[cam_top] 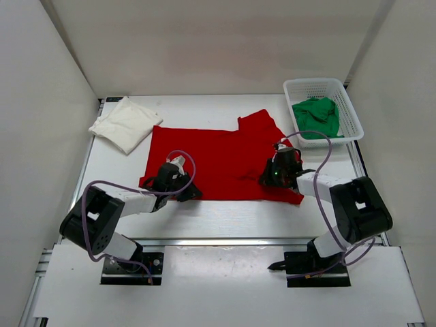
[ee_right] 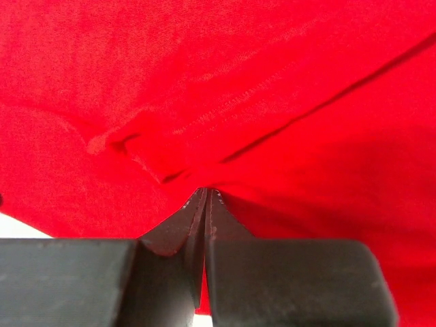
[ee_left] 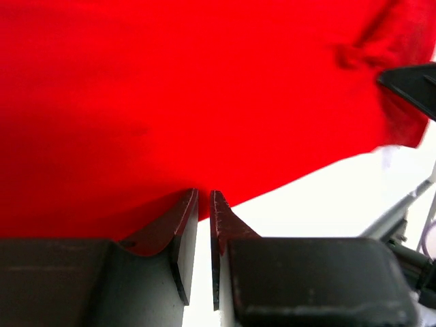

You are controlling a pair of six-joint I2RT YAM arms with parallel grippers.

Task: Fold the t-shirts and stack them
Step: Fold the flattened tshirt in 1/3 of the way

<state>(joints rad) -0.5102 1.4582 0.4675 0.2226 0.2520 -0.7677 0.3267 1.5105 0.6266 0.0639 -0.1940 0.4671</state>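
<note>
Bright, even light falls from overhead in the top view, nearly washing out the white table point(cam_top: 225, 211) and leaving only soft, short shadows beside the basket point(cam_top: 349, 102) and the cream t-shirt point(cam_top: 126, 124). The red t-shirt point(cam_top: 211, 153) is so saturated in the left wrist view that its folds barely read. The left wrist view is soft, with the table behind blown to pure white. The right wrist view is sharper, its stitching visible. The left gripper point(ee_left: 204, 194) and right gripper point(ee_right: 206, 191) sit dark and slightly blurred at the bottom.
</note>
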